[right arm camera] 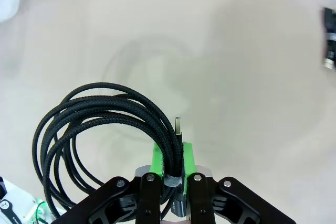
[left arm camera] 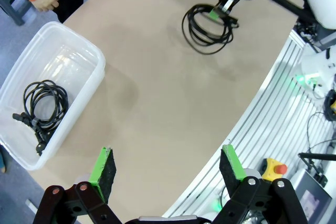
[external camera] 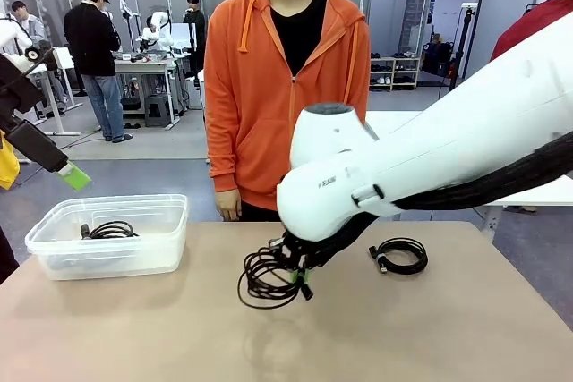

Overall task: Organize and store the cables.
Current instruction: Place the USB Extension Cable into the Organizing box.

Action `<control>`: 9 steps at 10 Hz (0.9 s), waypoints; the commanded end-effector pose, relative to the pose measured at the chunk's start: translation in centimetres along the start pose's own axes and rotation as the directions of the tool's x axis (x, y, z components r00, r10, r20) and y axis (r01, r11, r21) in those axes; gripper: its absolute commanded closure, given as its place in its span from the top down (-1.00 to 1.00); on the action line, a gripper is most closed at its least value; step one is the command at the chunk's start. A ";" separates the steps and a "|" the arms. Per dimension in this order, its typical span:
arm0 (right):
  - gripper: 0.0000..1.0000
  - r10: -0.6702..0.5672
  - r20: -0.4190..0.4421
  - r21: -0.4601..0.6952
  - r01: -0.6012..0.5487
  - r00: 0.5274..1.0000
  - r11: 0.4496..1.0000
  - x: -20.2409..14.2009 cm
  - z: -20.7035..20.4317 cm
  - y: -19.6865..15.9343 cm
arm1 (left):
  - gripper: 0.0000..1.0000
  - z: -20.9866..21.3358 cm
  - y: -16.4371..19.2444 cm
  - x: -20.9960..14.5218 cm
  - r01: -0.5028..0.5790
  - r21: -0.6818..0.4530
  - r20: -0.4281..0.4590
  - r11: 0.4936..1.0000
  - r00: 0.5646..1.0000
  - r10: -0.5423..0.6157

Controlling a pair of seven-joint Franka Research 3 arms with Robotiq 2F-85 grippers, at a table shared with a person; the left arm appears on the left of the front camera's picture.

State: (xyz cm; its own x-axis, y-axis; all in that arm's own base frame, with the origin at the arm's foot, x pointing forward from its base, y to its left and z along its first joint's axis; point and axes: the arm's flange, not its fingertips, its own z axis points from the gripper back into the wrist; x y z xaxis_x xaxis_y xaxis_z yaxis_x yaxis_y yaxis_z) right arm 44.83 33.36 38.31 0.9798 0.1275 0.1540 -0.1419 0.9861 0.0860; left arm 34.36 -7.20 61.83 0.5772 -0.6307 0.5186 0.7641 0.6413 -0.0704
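Holds the left hand (external camera: 74, 176) (left arm camera: 168, 163), black and two-fingered with green pads, high above the near-left part of the beige tabletop (external camera: 448, 328) (left arm camera: 173, 93). Spreads its fingers wide apart, with nothing between them.

Shows a clear rectangular plastic tub (external camera: 107, 261) (left arm camera: 84, 45) below that hand and a little toward the right hand's side, resting on the tabletop. Contains one thin black cable coil (external camera: 112, 231) (left arm camera: 44, 100) with plug ends, lying flat on the tub's floor.

Faces a person in an orange hooded top (external camera: 260, 87), standing past the far edge of the tabletop, beyond both hands.

Clamps the right hand (external camera: 300, 276) (left arm camera: 218, 11) (right arm camera: 172, 156), black with the same green pads, shut on a braided black cable coil (external camera: 264, 279) (left arm camera: 207, 30) (right arm camera: 94, 114). Pinches several strands together at the coil's edge, with a metal plug tip poking up just past the pads. Lets the remaining loops hang out to the left hand's side of the fingers, clear of the tabletop, over a faint shadow on the surface beneath.

Leaves a third coiled black cable (external camera: 400, 255) flat on the tabletop on the outer side of the right hand, near but apart from it, its plug end turned toward that hand. Catches a black-and-silver plug end (right arm camera: 329, 38) at the edge of the right wrist view, too cropped to tell which cord owns it.
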 end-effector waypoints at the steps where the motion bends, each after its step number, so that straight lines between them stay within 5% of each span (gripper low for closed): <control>1: -0.87 -0.037 0.017 -0.002 0.037 0.999 0.999 1.1 -2.4 1.7 | 1.00 0.0 0.0 0.0 0.001 -0.005 0.005 1.000 1.000 -0.001; 7: -0.87 -0.057 -0.016 -0.019 0.057 0.998 0.998 0.4 -6.9 2.0 | 1.00 0.0 0.0 0.0 0.001 -0.005 0.005 1.000 1.000 -0.001; 9: -0.08 -0.062 -0.008 -0.012 0.062 0.998 0.998 0.1 -6.8 1.9 | 1.00 0.0 0.0 0.0 0.001 -0.005 0.005 1.000 1.000 -0.001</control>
State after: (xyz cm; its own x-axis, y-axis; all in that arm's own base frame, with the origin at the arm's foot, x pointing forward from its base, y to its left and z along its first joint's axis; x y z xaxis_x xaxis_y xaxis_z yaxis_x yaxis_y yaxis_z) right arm 45.96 35.00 31.90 0.9889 0.1120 0.0976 -0.1209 0.9886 0.0899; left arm 34.36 -7.20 61.83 0.5773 -0.6307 0.5186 0.7640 0.6413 -0.0705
